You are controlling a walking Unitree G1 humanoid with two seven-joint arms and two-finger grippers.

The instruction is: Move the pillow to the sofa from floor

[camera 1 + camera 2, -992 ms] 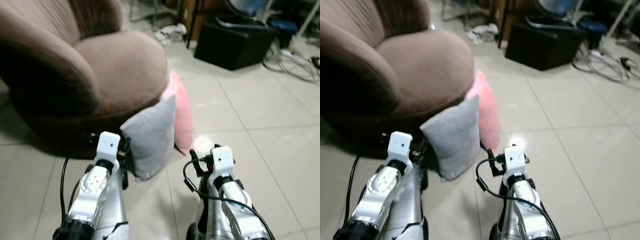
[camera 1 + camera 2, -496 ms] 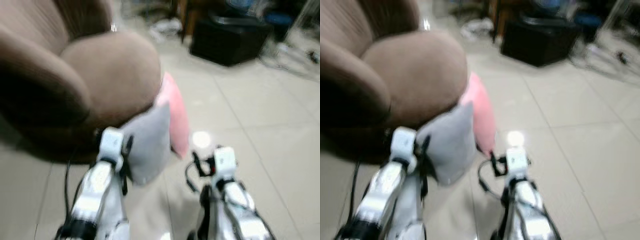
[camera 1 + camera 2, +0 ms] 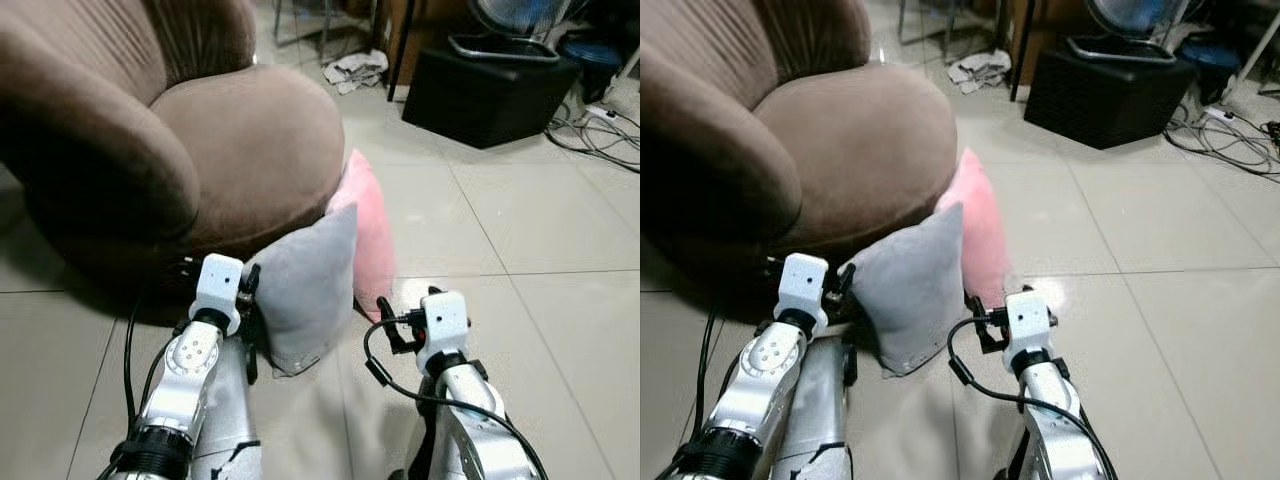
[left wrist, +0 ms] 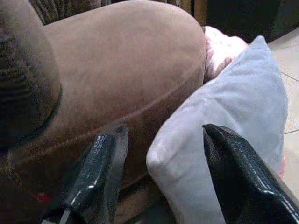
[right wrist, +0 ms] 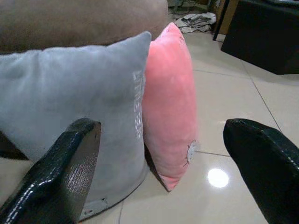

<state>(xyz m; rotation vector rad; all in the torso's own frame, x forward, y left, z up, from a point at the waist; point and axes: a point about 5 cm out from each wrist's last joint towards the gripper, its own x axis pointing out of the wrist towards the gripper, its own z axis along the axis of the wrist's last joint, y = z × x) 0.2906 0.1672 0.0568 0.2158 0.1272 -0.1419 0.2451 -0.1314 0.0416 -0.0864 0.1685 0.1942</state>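
Left gripper (image 4: 159, 182): jaws wide apart, holding nothing; the near corner of the grey pillow (image 4: 224, 140) sits between the two fingers, so it looks lined up to close on that corner.
Right gripper (image 5: 163, 172): jaws also spread wide and empty; both pillows lie ahead in the gap between the fingers.
Grey pillow: stands on edge on the floor (image 3: 560, 330), just ahead of both grippers, propped against the sofa's base, which likely keeps it upright.
Pink pillow (image 5: 170, 121): just beyond the grey one and pressed flat against it, also on edge on the floor.
Sofa (image 3: 240, 150): brown, rounded, behind both pillows; its seat is bare.
Black box (image 3: 490, 90): far beyond the jaws, well apart, with cables (image 3: 600, 140) alongside.
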